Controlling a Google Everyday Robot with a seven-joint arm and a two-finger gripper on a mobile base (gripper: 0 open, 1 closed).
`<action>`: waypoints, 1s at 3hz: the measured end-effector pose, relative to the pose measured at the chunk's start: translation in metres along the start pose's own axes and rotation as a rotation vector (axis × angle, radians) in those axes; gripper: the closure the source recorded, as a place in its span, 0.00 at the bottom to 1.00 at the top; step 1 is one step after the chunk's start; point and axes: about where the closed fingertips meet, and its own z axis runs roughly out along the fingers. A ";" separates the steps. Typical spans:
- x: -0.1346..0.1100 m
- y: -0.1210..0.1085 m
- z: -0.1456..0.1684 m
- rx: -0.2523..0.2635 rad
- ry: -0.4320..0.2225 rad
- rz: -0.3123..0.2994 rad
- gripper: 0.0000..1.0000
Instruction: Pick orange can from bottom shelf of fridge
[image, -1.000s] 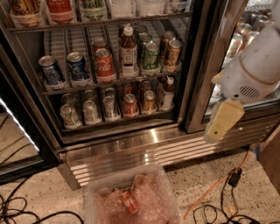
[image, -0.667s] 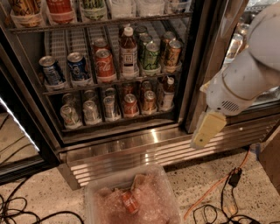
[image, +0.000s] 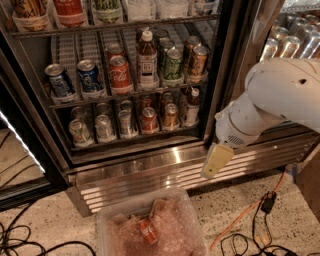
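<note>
Camera view: we are seeing the gripper (image: 216, 160) swinging left and lower than a second ago, in front of the fridge (image: 214, 65), so the approach is only getting started. The orange can (image: 170, 116) is standing on the bottom shelf (image: 135, 140), untouched and well apart from it. The arm (image: 280, 95) is reaching down before the steel base (image: 150, 172). Whether the pincer is apart or together, we cannot tell.
</note>
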 end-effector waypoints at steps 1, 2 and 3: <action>-0.001 -0.010 0.043 -0.005 -0.014 0.047 0.00; -0.009 -0.019 0.093 0.015 -0.042 0.068 0.00; -0.009 -0.029 0.126 0.045 -0.130 0.136 0.00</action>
